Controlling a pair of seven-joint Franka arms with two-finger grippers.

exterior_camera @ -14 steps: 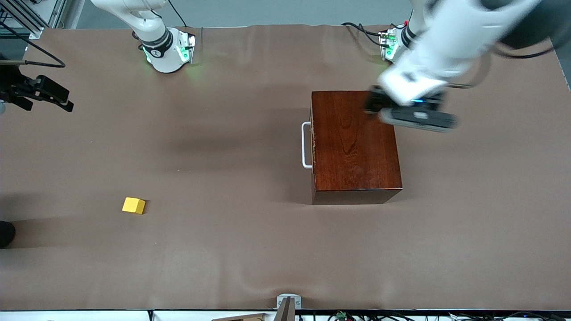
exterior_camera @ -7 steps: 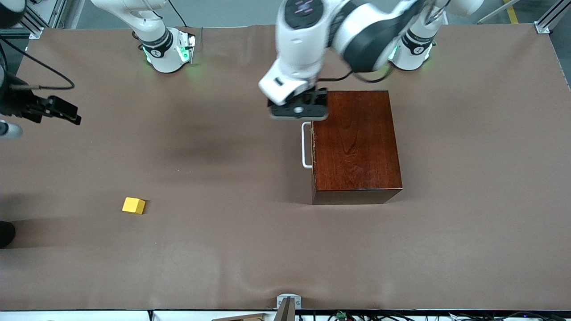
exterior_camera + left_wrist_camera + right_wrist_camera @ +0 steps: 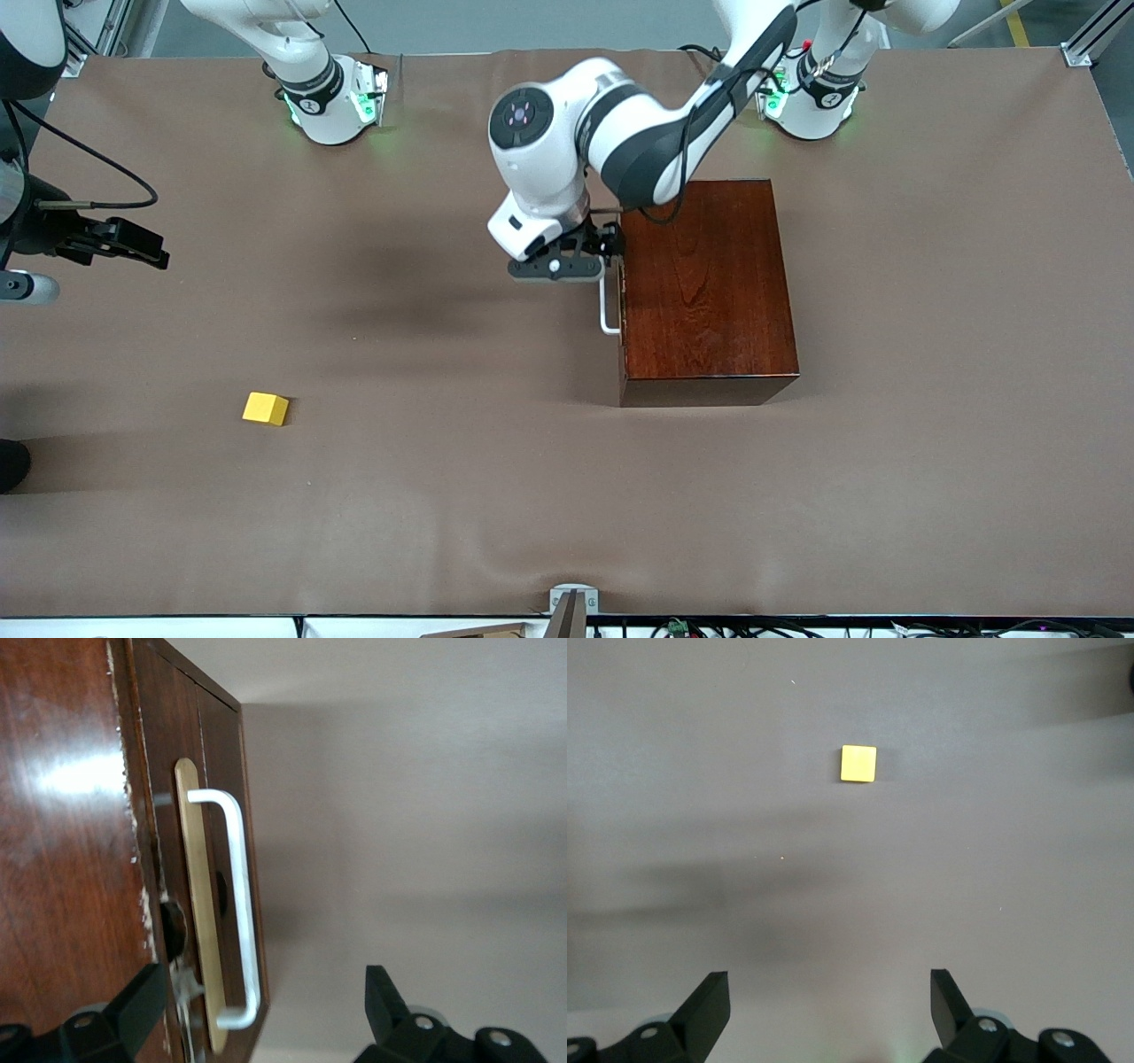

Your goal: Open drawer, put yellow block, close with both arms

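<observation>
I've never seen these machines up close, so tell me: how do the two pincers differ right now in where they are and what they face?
The left pincer hangs at the drawer's white handle, on the wooden box; the right pincer is over bare table at the right arm's end. The left wrist view shows the handle close up; the right wrist view shows the yellow block farther off. Both are open and hold nothing.

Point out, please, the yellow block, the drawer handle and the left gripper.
yellow block (image 3: 266,408): front view, top face.
drawer handle (image 3: 237,904): left wrist view, white bar's middle.
left gripper (image 3: 567,268): front view, between its fingers.
</observation>
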